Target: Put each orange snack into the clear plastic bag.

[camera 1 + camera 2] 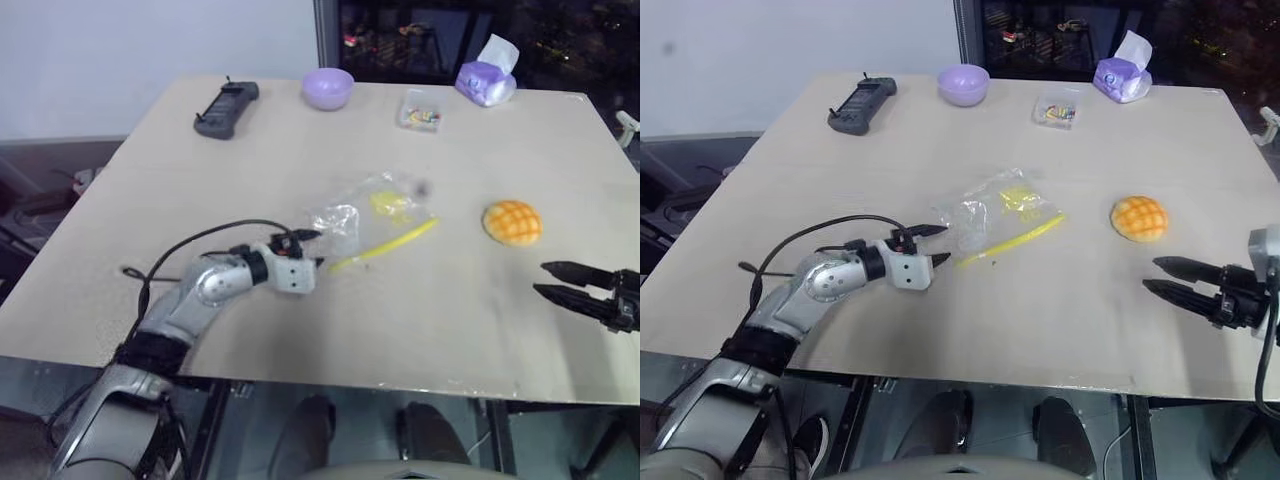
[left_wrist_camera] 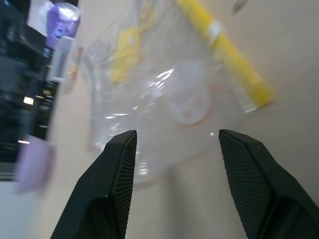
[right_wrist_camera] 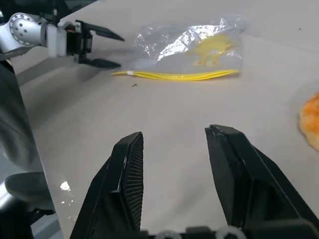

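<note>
The clear plastic bag point(image 1: 372, 220) lies flat near the table's middle, its yellow zip strip point(image 1: 385, 245) along the near edge. My left gripper point(image 1: 315, 249) is open just left of the bag's corner, and in the left wrist view the bag point(image 2: 164, 94) fills the space ahead of the spread fingers point(image 2: 117, 164). One orange snack point(image 1: 512, 222), domed with a criss-cross pattern, sits to the right of the bag. My right gripper point(image 1: 548, 279) hovers open near the table's right front, below the snack, with nothing between its fingers.
Along the table's far edge stand a black controller point(image 1: 227, 108), a lilac bowl point(image 1: 328, 87), a small clear box point(image 1: 420, 109) with colourful bits and a purple tissue pack point(image 1: 487, 80). A black cable point(image 1: 200, 240) loops over the left arm.
</note>
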`<act>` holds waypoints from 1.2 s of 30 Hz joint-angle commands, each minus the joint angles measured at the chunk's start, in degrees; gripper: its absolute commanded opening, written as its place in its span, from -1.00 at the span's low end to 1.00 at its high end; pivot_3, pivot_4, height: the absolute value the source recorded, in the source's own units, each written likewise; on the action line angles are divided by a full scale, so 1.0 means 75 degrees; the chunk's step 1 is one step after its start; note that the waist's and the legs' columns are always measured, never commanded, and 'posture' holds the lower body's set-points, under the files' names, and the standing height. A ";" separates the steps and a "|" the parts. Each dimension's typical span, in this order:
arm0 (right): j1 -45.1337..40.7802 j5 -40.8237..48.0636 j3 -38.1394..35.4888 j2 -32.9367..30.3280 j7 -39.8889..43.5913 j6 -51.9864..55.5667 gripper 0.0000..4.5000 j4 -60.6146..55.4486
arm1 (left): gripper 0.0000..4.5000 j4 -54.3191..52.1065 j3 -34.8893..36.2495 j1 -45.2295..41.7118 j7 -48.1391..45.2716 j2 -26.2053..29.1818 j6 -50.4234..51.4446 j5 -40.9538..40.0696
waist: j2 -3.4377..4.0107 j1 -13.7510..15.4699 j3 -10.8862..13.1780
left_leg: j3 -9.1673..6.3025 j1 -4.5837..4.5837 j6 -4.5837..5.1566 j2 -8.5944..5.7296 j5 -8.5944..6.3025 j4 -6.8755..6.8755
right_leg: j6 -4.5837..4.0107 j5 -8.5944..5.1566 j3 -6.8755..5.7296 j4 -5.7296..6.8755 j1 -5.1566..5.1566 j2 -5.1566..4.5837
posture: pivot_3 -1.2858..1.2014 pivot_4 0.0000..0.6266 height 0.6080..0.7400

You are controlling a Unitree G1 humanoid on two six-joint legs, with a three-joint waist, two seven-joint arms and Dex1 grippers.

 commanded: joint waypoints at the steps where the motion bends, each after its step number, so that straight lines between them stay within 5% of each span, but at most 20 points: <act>1: 0.0014 0.0032 -0.0258 -0.0024 0.0007 -0.0135 -0.04 -0.0141 | 0.23 0.0718 -0.0101 -0.0288 0.0797 0.0356 -0.0050 0.0924 | 0.0000 -0.0047 0.0000 | 0.0000 0.0001 0.0000 0.0001 0.0000 -0.0001 | 0.0000 0.0000 0.0001 0.0001 0.0000 0.0000 | 0.03 -0.52 1.00; 9: 0.0270 0.0055 -0.0550 -0.0059 0.0013 -0.0155 -0.04 -0.0245 | 0.23 0.1243 -0.0063 -0.0369 0.1072 0.0573 -0.0910 0.0482 | -0.0001 -0.0121 0.0001 | 0.0005 -0.0013 0.0000 0.0004 0.0000 -0.0008 | 0.0000 0.0000 0.0006 -0.0002 -0.0018 0.0001 | 0.03 -0.52 1.00; 21: 0.0242 -0.0041 -0.0462 -0.0071 -0.0037 -0.0166 -0.04 -0.0265 | 0.23 0.2199 -0.0293 -0.1090 0.1914 0.0880 -0.0970 0.1502 | -0.0002 -0.0082 0.0002 | 0.0007 -0.0025 0.0000 0.0004 0.0000 -0.0011 | 0.0000 0.0000 0.0008 0.0000 -0.0035 0.0002 | 0.03 -0.52 1.00; 36: 0.0368 -0.0014 -0.0623 0.0024 -0.0162 -0.0059 -0.04 -0.0525 | 0.23 0.4135 -0.1968 -0.2766 0.4081 -0.0826 -0.1584 0.3061 | -0.0008 0.0011 0.0005 | 0.0000 -0.0042 0.0000 -0.0007 0.0000 -0.0005 | 0.0005 -0.0003 -0.0003 -0.0005 -0.0035 -0.0006 | 0.03 -0.52 1.00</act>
